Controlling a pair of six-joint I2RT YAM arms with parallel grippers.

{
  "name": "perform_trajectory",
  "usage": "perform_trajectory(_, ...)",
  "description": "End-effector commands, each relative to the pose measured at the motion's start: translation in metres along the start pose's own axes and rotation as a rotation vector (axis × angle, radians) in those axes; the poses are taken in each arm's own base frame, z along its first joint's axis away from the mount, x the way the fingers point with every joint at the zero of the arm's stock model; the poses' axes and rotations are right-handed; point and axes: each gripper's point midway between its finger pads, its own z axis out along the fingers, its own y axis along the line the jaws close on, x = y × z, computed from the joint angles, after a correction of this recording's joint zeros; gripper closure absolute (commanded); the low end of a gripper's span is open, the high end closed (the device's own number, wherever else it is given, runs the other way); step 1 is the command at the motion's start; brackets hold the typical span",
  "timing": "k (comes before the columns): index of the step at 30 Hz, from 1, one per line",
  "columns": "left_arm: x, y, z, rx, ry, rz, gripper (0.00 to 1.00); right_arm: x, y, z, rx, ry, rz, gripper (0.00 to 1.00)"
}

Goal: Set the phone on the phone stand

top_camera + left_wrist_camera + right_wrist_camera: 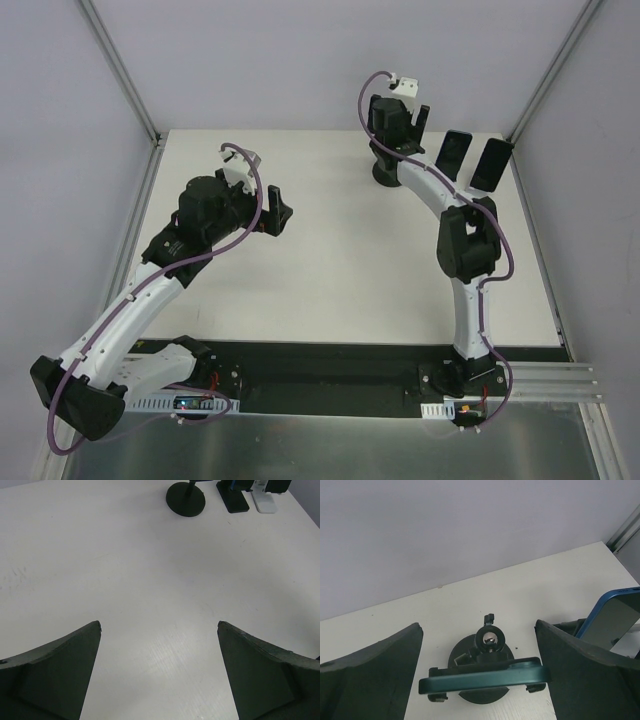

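**Top and both wrist views.** The phone [485, 677], dark teal, rests crosswise on the black phone stand [490, 640]. The stand sits near the far edge of the counter [340, 260], where the white surface meets the wall. The right tool [479, 626] hangs over it with jaws wide, one finger beyond each end of the phone, gripping nothing. Toward the far right corner, beside the metal post [550, 78], a second phone [455, 152] and a third phone [490, 163] stand propped up. The left tool [159, 625], jaws wide and empty, hovers over the counter's left half. Bare surface lies open between the two arms.
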Motion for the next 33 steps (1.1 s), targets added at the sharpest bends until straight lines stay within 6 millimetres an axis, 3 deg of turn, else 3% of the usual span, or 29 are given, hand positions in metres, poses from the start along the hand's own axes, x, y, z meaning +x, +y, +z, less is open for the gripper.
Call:
perform_trajectory(1, -0.011, 0.000, -0.001, 0.003, -0.051, 0.006, 0.02, -0.063, -0.009, -0.025, -0.033, -0.071, 0.054, 0.04)
perform_trajectory(6, -0.010, 0.000, 0.000, 0.004, -0.046, 0.000, 0.02, -0.085, -0.019, -0.054, -0.062, -0.100, 0.041, 0.04)
perform_trajectory(7, -0.011, 0.001, -0.001, 0.002, -0.050, -0.002, 0.02, -0.100, -0.017, -0.070, -0.081, -0.130, 0.043, 0.04)
perform_trajectory(8, -0.010, 0.002, -0.001, 0.000, -0.049, -0.001, 0.02, -0.098, -0.015, -0.078, -0.086, -0.137, 0.015, 0.04)
perform_trajectory(11, -0.012, 0.006, -0.001, -0.012, -0.057, -0.008, 0.03, -0.122, -0.006, -0.112, -0.114, -0.194, -0.096, 0.04)
perform_trajectory(12, -0.010, 0.008, 0.000, -0.015, -0.055, -0.009, 0.03, -0.116, -0.007, -0.118, -0.108, -0.169, -0.139, 0.04)
perform_trajectory(13, -0.011, 0.008, 0.000, -0.016, -0.056, -0.011, 0.03, -0.123, -0.003, -0.135, -0.131, -0.174, -0.141, 0.04)
perform_trajectory(15, -0.010, 0.010, 0.000, -0.019, -0.056, -0.008, 0.03, -0.107, 0.002, -0.148, -0.197, -0.128, -0.162, 0.04)
perform_trajectory(17, -0.011, 0.012, -0.001, -0.029, -0.066, -0.002, 0.03, -0.112, 0.003, -0.172, -0.263, -0.128, -0.082, 0.04)
perform_trajectory(18, -0.008, 0.014, 0.000, -0.039, -0.060, 0.001, 0.03, -0.086, 0.007, -0.178, -0.311, -0.072, -0.108, 0.04)
perform_trajectory(19, -0.008, 0.017, 0.001, -0.051, -0.063, 0.004, 0.03, -0.089, 0.005, -0.195, -0.352, -0.068, -0.081, 0.04)
perform_trajectory(20, -0.007, 0.021, 0.002, -0.075, -0.061, 0.009, 0.03, -0.076, 0.006, -0.203, -0.369, -0.028, -0.044, 0.04)
perform_trajectory(21, -0.004, 0.023, 0.003, -0.084, -0.055, 0.010, 0.03, -0.039, 0.003, -0.209, -0.389, 0.054, -0.095, 0.04)
perform_trajectory(24, -0.001, 0.024, 0.007, -0.083, -0.043, 0.009, 0.03, -0.012, 0.001, -0.255, -0.529, 0.136, -0.026, 0.04)
perform_trajectory(25, -0.001, 0.023, 0.007, -0.079, -0.042, 0.004, 0.03, 0.033, 0.000, -0.264, -0.584, 0.215, -0.066, 0.04)
perform_trajectory(26, 0.000, 0.022, 0.008, -0.075, -0.038, 0.002, 0.03, 0.045, 0.002, -0.276, -0.656, 0.233, -0.062, 0.04)
perform_trajectory(27, -0.001, 0.022, 0.008, -0.074, -0.040, 0.003, 0.03, 0.042, 0.004, -0.296, -0.747, 0.232, 0.005, 0.04)
perform_trajectory(28, 0.000, 0.023, 0.008, -0.079, -0.037, 0.007, 0.04, 0.071, -0.003, -0.305, -0.765, 0.272, -0.018, 0.04)
perform_trajectory(29, -0.002, 0.024, 0.007, -0.081, -0.044, 0.010, 0.04, 0.077, -0.008, -0.312, -0.781, 0.276, -0.017, 0.04)
perform_trajectory(31, -0.002, 0.026, 0.006, -0.092, -0.048, 0.023, 0.03, 0.071, -0.027, -0.330, -0.797, 0.262, 0.018, 0.04)
perform_trajectory(32, -0.005, 0.025, 0.002, -0.088, -0.061, 0.028, 0.04, 0.081, -0.038, -0.334, -0.785, 0.278, 0.010, 0.04)
perform_trajectory(33, -0.008, 0.024, 0.000, -0.086, -0.074, 0.033, 0.04, 0.069, -0.056, -0.343, -0.783, 0.242, 0.038, 0.04)
